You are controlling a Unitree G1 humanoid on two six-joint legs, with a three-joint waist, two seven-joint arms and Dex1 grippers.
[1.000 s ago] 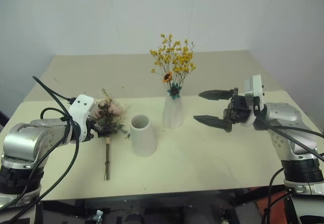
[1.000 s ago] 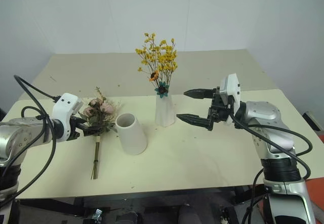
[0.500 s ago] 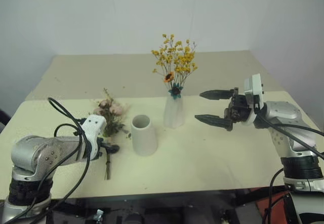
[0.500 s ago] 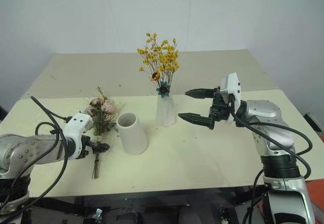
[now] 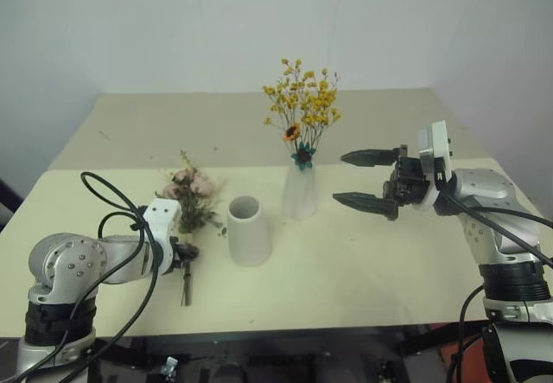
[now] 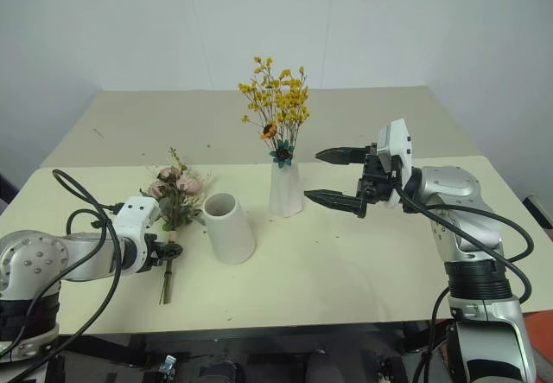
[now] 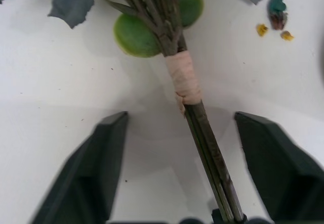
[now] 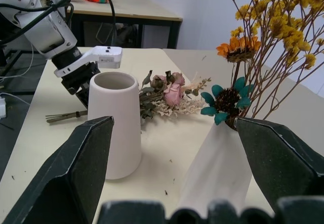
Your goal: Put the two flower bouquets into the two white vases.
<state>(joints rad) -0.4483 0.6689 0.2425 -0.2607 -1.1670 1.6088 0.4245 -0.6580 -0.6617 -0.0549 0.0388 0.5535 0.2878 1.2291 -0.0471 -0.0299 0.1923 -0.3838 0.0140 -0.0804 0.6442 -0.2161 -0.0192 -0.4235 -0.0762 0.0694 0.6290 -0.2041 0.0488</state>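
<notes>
Left arm: bending low over the bench's left side, forearm lying close to the surface, a black cable looping over it.
Left gripper (image 6: 168, 251): pointing down and forward at the stems of the rose bouquet (image 6: 175, 194); jaws standing partly apart on either side of the stems, fingers (image 7: 96, 163) not touching them in the left wrist view.
Rose bouquet: lying flat on the bench, pink blooms and leaves pointing toward the far edge, stems bound with pale tape (image 7: 185, 77) and running back toward the near edge.
Shorter vase (image 6: 228, 226): standing upright just right of the rose bouquet, mouth open and holding nothing.
Taller vase (image 6: 286, 191): standing upright right of the shorter one and a little farther back, carrying the yellow bouquet (image 6: 278, 106).
Right arm: reaching in from the right, elbow bent, forearm level.
Right gripper (image 6: 340, 175): hovering above the bench, pointing level toward the taller vase, jaws spreading wide with nothing between them.
Bench (image 6: 346, 262): pale cream top, a few petal crumbs (image 7: 273, 19) lying near the stems.
Room: plain white wall behind.
</notes>
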